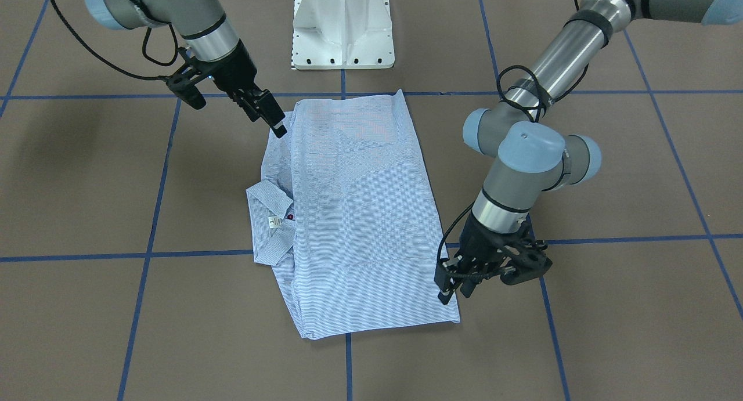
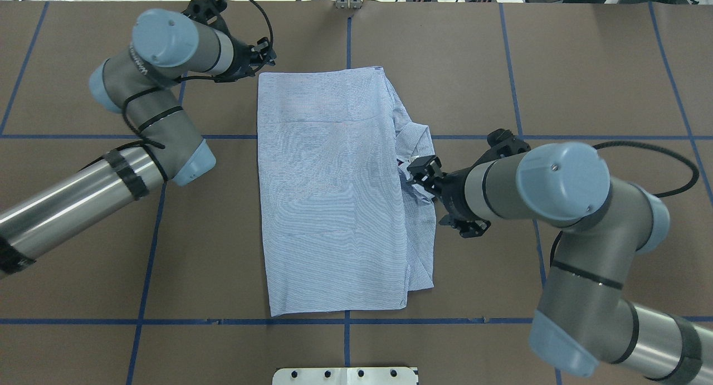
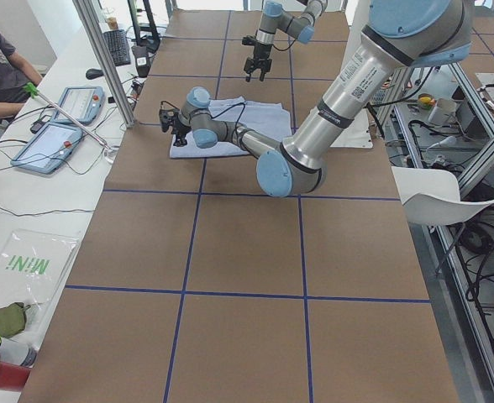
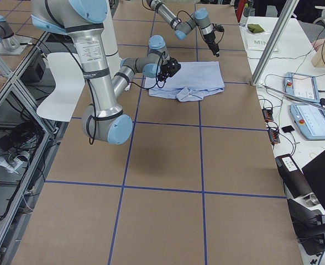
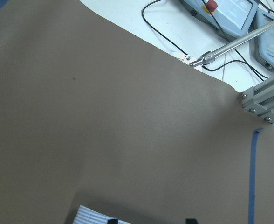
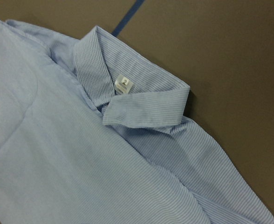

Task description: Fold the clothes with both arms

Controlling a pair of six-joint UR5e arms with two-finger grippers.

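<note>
Flanking shirt (image 1: 360, 215) edges are left hand (image 1: 450, 288) and right hand (image 1: 277, 122).

Tally at my bench: one shirt (image 1: 360, 215) with one collar (image 1: 268, 202), one neck label (image 1: 273, 221), one red button (image 1: 290, 217) showing; two arms, left arm (image 2: 83, 190) and right arm (image 2: 562, 184); two grippers, left gripper (image 1: 451, 288) and right gripper (image 1: 276, 119); one pedestal base (image 1: 342, 24)

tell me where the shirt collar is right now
In the overhead view the collar sticks out from the folded shirt's right edge, on the right pincer's side.
</note>
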